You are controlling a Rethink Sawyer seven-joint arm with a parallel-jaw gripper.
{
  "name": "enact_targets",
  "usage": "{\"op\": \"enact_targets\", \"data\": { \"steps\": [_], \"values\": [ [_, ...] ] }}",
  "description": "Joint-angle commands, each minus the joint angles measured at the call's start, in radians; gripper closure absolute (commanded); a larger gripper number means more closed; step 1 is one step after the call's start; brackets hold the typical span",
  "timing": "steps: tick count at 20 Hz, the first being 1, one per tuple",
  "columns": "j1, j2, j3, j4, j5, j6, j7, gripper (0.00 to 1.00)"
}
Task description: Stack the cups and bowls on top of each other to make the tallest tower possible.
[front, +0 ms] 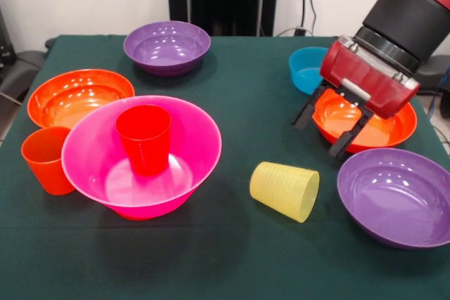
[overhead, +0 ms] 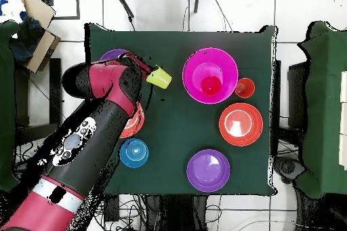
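Bright, even indoor light from above — soft white glare spots sit inside the pink bowl (front: 140,156) and the purple bowl (front: 397,194) at four o'clock. Shadows on the green tablecloth (front: 239,258) are faint and soft — focus is reasonably sharp throughout.

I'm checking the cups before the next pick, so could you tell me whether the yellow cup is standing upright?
No, the yellow cup lies tipped on its side on the green table, between the pink bowl and a purple bowl.

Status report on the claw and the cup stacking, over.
Claw open, empty, over the table beside the yellow cup. Red ribbed cup upright inside the big pink bowl. Yellow ribbed cup on its side, nothing blocking it.
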State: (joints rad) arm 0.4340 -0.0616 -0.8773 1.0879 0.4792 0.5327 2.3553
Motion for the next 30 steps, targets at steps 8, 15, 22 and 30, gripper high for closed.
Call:
{"op": "enact_targets", "data": {
  "steps": [8, 15, 22, 30],
  "values": [
    [-0.007, 0.181, 0.095, -0.065, 0.037, -0.015, 0.237, 0.0],
    [-0.001, 0.269, 0.0, -0.119, 0.071, -0.017, 0.316, 0.0],
    [-0.021, 0.273, 0.034, -0.128, 0.071, -0.045, 0.272, 0.0],
    [0.009, 0.239, 0.008, -0.101, 0.054, 0.035, 0.27, 0.0]
  ]
}}
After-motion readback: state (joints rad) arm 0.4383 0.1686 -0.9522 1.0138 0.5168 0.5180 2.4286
